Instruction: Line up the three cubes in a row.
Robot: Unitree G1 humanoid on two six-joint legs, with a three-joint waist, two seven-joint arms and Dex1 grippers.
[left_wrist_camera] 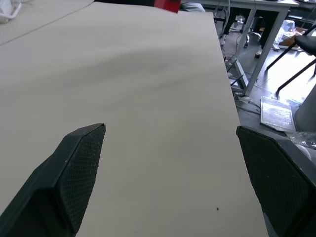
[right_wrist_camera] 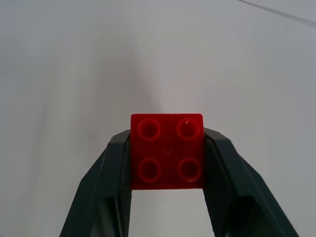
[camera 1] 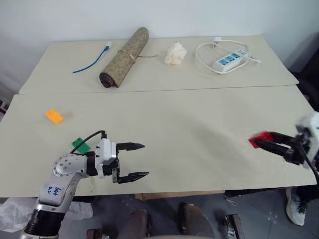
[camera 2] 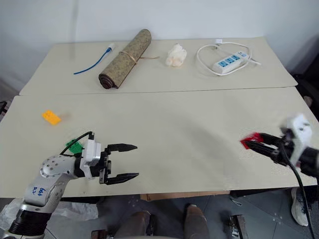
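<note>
Red cube: clamped between the two fingers of the right gripper, lifted just off the table near its right edge, far right of the green cube; studded face turned toward the wrist camera, four studs showing, sides square to the fingers.
Green cube: flat on the table near the front left, partly hidden behind the left gripper's wrist and black cable; long axis not readable.
Orange-yellow cube: flat on the table, up and left of the green cube, apart from it; long axis running diagonally, from far-left to near-right.
Left gripper: just right of the green cube, pointing right and level over the table, fingers spread wide, nothing between them.
Rolled mat: on the far table half, well beyond the green cube, lying diagonally, tied with string.
Blue cable: left of the rolled mat.
White tissue wad: right of the rolled mat.
Power strip: far right of the rolled mat, white cord looped beside it.
Open stretch between green and red cubes: bare tabletop.
</note>
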